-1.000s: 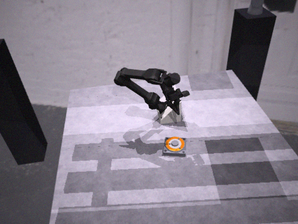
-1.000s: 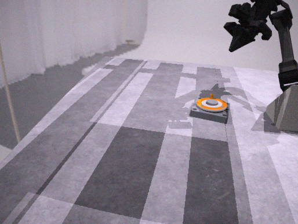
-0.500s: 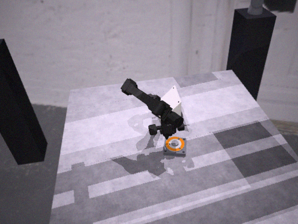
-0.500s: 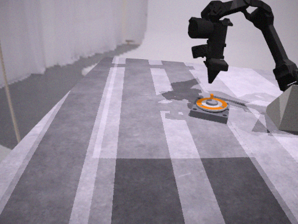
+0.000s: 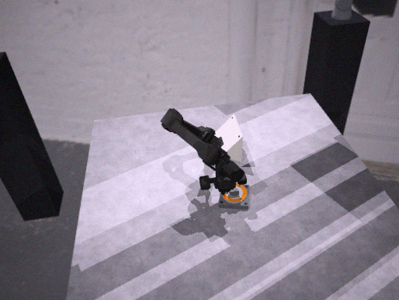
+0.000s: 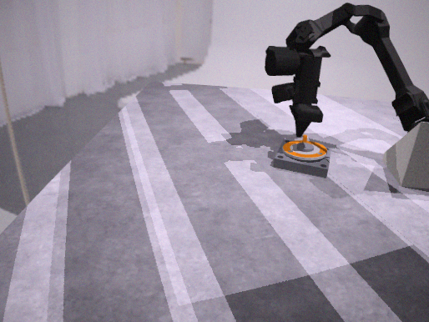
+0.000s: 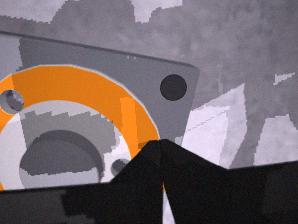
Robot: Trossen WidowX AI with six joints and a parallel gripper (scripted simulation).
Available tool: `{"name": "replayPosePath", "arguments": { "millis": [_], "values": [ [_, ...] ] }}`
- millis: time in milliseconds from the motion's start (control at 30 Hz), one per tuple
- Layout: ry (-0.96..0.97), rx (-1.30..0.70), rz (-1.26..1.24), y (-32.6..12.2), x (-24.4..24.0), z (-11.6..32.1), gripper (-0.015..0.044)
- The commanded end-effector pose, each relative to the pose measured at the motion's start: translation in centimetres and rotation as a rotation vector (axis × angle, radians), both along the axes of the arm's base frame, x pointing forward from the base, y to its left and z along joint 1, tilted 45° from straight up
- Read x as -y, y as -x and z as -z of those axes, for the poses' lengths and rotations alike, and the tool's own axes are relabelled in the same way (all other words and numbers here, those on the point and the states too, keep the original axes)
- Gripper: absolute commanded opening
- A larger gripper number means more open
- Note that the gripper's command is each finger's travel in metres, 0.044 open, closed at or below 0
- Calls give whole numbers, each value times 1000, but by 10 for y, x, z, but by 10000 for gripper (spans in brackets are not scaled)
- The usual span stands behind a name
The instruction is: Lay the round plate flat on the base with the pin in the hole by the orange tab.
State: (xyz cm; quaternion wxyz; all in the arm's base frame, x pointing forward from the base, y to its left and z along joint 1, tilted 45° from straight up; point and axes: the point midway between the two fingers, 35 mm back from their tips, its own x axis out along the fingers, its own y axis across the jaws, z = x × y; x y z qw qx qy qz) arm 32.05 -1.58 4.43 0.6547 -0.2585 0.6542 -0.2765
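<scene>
Striped table [image 6: 175,233]: one plate [image 6: 292,153], one base [image 6: 288,163].

orange-ringed plate [image 6: 304,149], grey base [image 6: 301,163]; black end effector [image 6: 300,134]

Plate [image 6: 304,150]: lay on base [image 6: 300,163], around post [image 6: 306,146], directly under gripper [image 6: 300,133]. Tab [image 6: 305,138]: stood just below the closed fingertips. Base: on table [image 6: 209,217], beneath gripper. Mount [image 6: 411,156]: beside base, behind gripper.
</scene>
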Motion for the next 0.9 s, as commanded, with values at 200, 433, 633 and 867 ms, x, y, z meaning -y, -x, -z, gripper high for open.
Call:
{"name": "replayPosePath", "arguments": {
  "millis": [200,433,633,867],
  "values": [
    [4,2,-8,7,2,1,0],
    [4,2,-8,15,3,2,0],
    [4,1,-8,20,3,2,0],
    [4,1,-8,25,2,4,0]
  ]
}}
